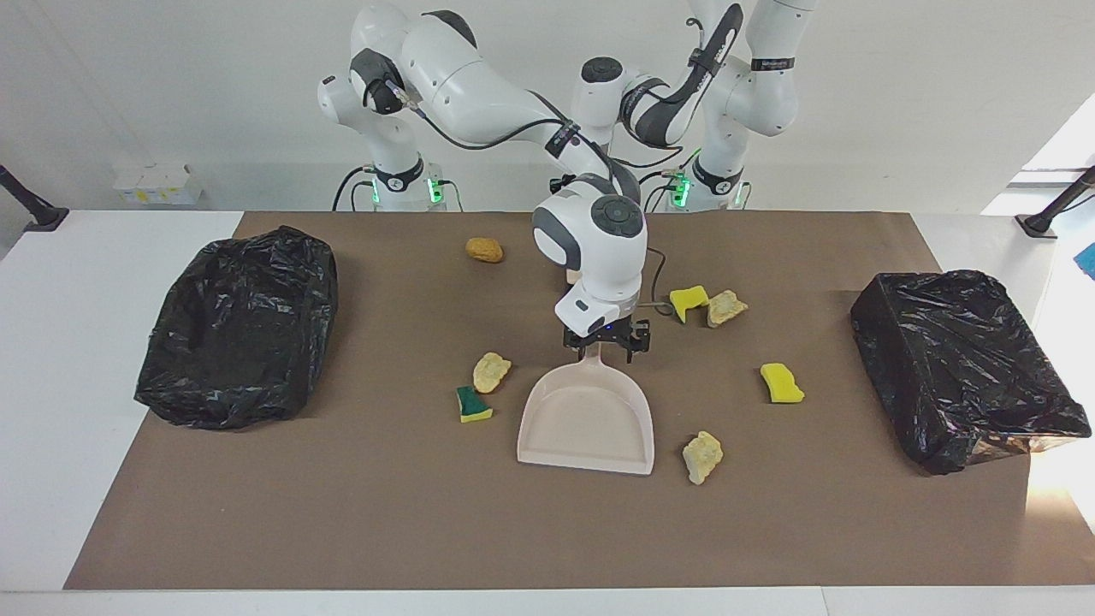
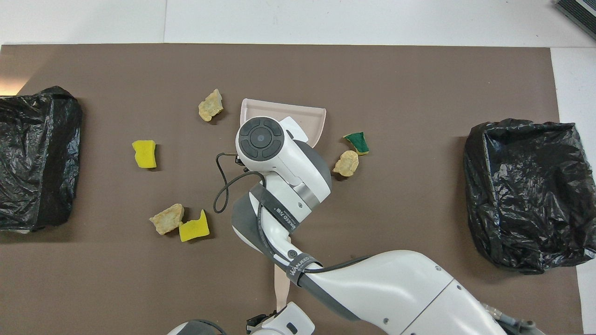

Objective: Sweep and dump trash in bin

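Closest to the lens, a tan chunk [image 1: 702, 457] is lying in the lower centre of the facing frame, near a lip corner of the beige dustpan [image 1: 590, 423] but apart from it. The dustpan is resting flat on the brown mat [image 1: 342, 513] covering the tabletop [image 1: 51, 428]. Its bare beige floor is showing and its mouth is turned away from the robots. The right pincer [image 1: 606, 342], reaching down from the upper part of the frame, is closing over the dustpan's handle at mid-frame.

The rest of the trash is lying scattered on the mat around the pan. Toward the right arm's end, a green-topped sponge [image 1: 472, 405] and a pale bread chunk [image 1: 491, 371] are sitting almost touching, just beside the pan. A golden-brown lump [image 1: 484, 249] is lying alone in the upper centre. Toward the left arm's end, a yellow sponge [image 1: 781, 382] is sitting by itself, while a curled yellow piece [image 1: 689, 300] and a crusty tan piece [image 1: 725, 307] are touching each other higher in the frame.

Two bins lined in black plastic are standing at the ends of the mat. The open bin [image 1: 239, 325], at the right arm's end, is showing only liner in its mouth. The wrapped bin [image 1: 958, 368] is sitting at the left arm's end, and its mouth cannot be made out.

In the overhead frame's lower centre, a beige handle [image 2: 281, 284] is poking out from under the right arm. The left pincer [image 2: 272, 323] is showing at the bottom edge beside it, and it is clamping that handle.
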Action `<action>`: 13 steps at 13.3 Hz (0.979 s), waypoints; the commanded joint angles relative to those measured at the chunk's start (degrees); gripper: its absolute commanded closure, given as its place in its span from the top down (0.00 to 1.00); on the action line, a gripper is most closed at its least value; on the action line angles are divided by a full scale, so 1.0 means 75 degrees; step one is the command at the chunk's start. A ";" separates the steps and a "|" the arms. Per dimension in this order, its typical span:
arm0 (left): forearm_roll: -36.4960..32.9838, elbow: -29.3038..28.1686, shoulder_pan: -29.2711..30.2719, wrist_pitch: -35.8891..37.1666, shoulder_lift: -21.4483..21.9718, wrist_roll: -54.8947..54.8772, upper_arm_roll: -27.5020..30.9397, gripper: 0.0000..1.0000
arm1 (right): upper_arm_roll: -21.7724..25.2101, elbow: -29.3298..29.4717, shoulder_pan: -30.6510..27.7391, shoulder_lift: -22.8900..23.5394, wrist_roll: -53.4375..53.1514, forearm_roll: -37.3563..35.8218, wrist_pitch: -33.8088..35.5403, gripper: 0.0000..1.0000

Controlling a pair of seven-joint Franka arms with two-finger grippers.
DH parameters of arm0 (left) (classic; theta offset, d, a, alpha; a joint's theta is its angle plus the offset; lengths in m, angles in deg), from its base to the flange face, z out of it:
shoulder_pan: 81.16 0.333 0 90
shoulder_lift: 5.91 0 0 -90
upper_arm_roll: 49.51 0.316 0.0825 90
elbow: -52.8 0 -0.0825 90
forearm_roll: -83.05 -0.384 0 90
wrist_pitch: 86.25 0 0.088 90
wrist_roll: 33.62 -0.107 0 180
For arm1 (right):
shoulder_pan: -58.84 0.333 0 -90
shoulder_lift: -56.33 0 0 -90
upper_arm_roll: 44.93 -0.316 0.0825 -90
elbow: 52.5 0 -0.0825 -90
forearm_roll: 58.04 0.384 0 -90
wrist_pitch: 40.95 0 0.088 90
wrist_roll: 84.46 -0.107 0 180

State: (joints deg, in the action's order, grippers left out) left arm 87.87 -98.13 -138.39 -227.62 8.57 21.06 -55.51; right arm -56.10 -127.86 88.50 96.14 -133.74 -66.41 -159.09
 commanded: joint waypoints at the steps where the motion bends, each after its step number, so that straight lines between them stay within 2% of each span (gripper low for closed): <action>1: 0.0060 -0.0209 0.0189 0.0273 0.0366 0.0033 0.0026 0.00 | -0.0023 -0.0253 -0.0064 -0.0163 -0.0343 -0.0255 -0.0209 0.03; 3: 0.0060 -0.0197 0.0248 0.0870 0.0751 0.0033 0.0026 0.00 | 0.0001 -0.0253 -0.0262 -0.0314 -0.0238 -0.0255 -0.0209 0.00; 5: -0.0091 -0.0022 0.0913 0.1619 0.1197 0.0010 0.0015 0.00 | -0.0011 -0.0288 -0.0578 -0.0526 0.0170 -0.0244 -0.0151 0.00; 7: -0.0454 0.0236 0.1336 0.2416 0.1490 0.0010 0.0038 0.00 | -0.0011 -0.0521 -0.0685 -0.0702 0.1828 -0.0232 -0.0104 0.00; 10: -0.0864 0.0751 0.2423 0.2853 0.1492 -0.0153 0.0015 0.00 | 0.0001 -0.0604 -0.0860 -0.0808 0.4289 -0.0244 -0.0010 0.00; 13: -0.0913 0.1172 0.3771 0.2796 0.1107 -0.1484 -0.0009 0.00 | 0.0001 -0.0605 -0.1176 -0.0855 0.6436 -0.0267 0.0236 0.00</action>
State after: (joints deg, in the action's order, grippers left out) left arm 81.71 -92.42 -116.41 -207.85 19.36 15.84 -54.83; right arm -55.44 -130.13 81.83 91.92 -94.32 -67.12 -158.08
